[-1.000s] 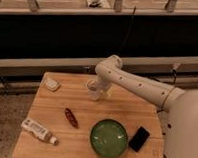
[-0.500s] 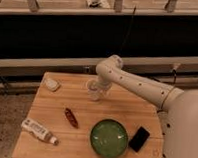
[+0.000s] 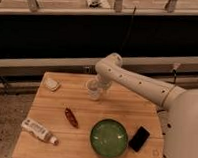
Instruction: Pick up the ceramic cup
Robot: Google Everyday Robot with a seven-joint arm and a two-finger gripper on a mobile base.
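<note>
Pincer (image 3: 99, 89) sits low at the ceramic cup (image 3: 93, 88), at the rear middle of the counter (image 3: 50, 111). Whether it is clenched on the cup or released, I cannot tell. Over the last second the arm and cup have barely shifted, and the cup rests on the wood, so the grasp is probably being settled and the lift has not begun. Toward the front lie the green bowl (image 3: 109, 138), a white tube (image 3: 38, 131), a black phone (image 3: 139, 138) and a dark red pepper (image 3: 71, 117), all apart from the cup.
</note>
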